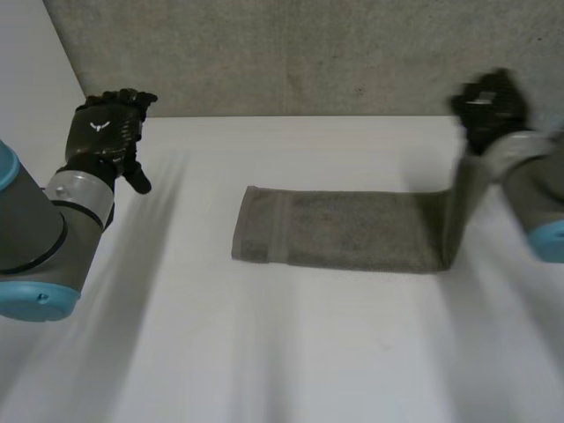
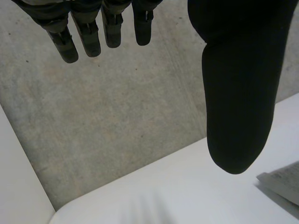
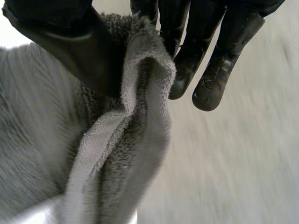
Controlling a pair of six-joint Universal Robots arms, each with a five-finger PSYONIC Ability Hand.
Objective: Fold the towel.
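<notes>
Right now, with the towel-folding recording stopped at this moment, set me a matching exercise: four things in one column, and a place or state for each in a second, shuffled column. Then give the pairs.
Column one:
1. black left hand
2. black right hand
3. grey terry towel
4. white table

Column two:
A. lies as a long strip with one end lifted
B. pinches an end of the cloth between thumb and fingers
C. bears the cloth
D. open, raised, apart from the cloth

Pairs: 1-D, 2-B, 3-A, 4-C.
</notes>
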